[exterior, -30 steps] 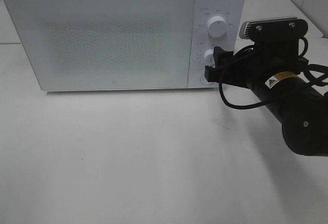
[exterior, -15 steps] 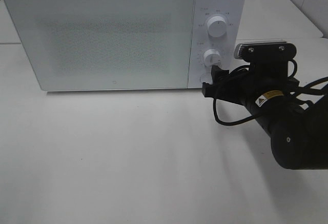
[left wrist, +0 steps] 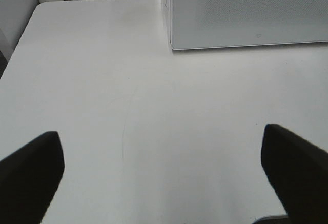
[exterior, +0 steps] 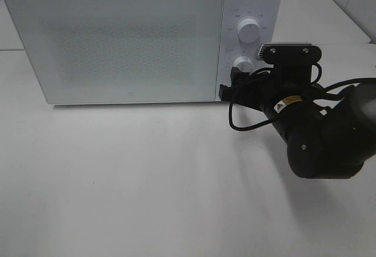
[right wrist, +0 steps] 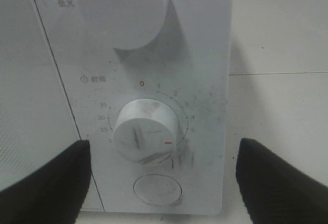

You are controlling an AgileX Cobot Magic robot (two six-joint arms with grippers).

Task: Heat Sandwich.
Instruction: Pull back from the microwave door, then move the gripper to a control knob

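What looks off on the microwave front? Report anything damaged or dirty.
Only wear: the control panel carries dark scuffs and specks beside the lower dial, whose face is also smudged. The microwave door sits flush; nothing spilled shows on the table.

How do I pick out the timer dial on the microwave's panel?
Start at the white microwave and go to the control strip at its right end. Three round controls stack there; the timer dial is the middle one, below the bigger knob and above the flat button, ringed by numbers.
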